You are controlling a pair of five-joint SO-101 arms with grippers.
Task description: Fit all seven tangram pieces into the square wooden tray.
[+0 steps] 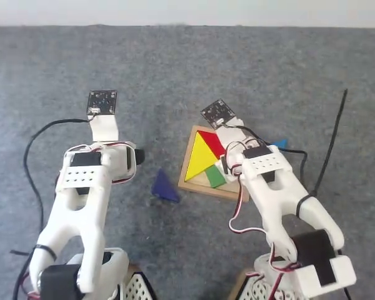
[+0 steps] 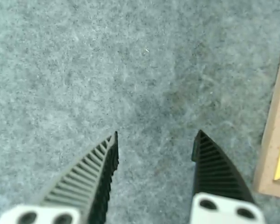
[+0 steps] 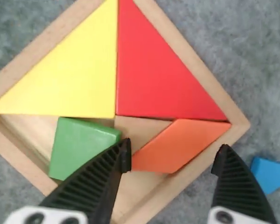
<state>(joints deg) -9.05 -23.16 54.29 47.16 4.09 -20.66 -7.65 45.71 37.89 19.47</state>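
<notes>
The right arm [image 1: 280, 190] partly hides the wooden tray [image 1: 185, 164].

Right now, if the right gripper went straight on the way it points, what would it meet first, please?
Most likely the orange parallelogram, lying in the wooden tray right between the right gripper's open fingers, though its height above the piece is unclear.

Soft, even overhead light falls across the grey carpeted table [image 1: 175, 69], leaving only faint, short shadows beside the dark blue triangle [image 1: 164, 187] and the wooden tray [image 1: 189, 164], while the red triangle [image 3: 154, 70] and yellow triangle [image 3: 70, 79] carry a mild sheen without harsh glare.
</notes>
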